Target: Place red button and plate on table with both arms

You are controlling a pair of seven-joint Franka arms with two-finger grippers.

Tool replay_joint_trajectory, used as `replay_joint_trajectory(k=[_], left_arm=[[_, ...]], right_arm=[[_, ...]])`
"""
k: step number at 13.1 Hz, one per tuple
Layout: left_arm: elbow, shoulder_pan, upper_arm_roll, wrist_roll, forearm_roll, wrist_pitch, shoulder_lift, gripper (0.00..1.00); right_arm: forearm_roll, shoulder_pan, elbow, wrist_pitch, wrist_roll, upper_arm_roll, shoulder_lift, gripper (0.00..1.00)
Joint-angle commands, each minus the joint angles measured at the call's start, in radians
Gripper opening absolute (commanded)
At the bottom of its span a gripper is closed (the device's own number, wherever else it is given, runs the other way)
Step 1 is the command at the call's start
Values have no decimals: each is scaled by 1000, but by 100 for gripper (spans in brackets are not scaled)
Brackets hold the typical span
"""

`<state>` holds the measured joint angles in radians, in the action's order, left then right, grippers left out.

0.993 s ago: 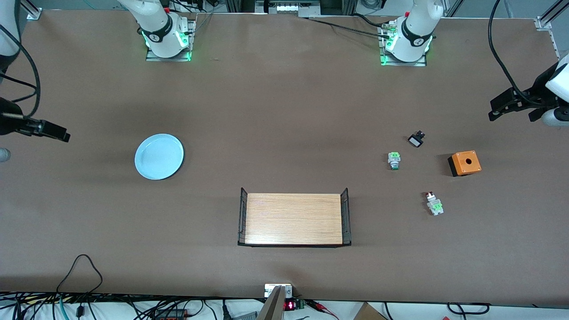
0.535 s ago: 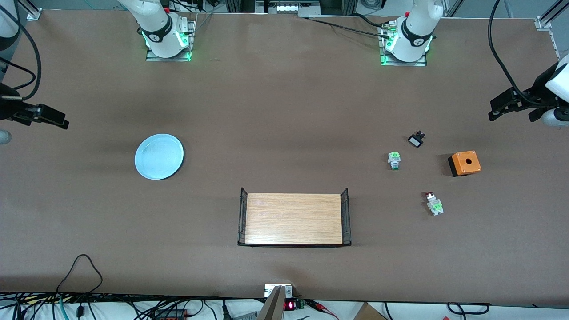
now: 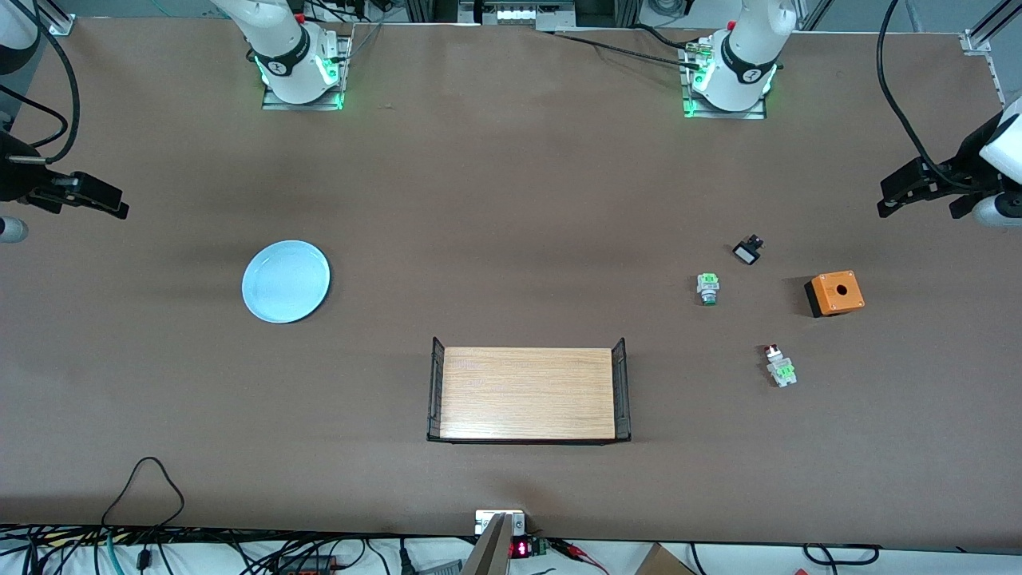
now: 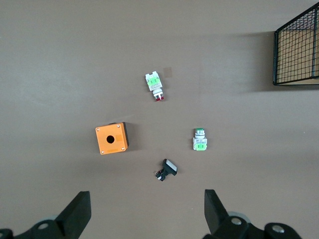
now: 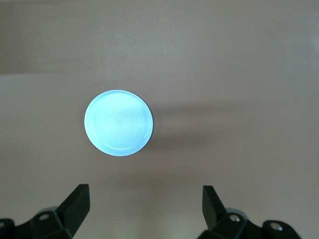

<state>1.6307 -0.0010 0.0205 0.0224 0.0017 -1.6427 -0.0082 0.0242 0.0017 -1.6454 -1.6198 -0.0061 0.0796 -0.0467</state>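
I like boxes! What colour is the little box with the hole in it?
The box is orange on top with black sides. The left wrist view shows it best.

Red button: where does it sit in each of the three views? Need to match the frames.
Front view: the red button lies on the table, nearer the camera than the orange box.
Left wrist view: red button, apart from the orange box.
Right wrist view: not in it; only the plate shows.
Shared landmark: the orange box.
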Motion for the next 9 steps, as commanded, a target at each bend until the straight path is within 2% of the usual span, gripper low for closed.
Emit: replay_joint_trajectory(k=[1,9], left_arm=[[5,-1,-4,4,27,12,-19,100],[-2,-2,-7,-7,27,46,-18,100]], right_arm=[[0,-3,13,17,-14,0,13,100],[0,0,25,56,-14,-4,18,100]])
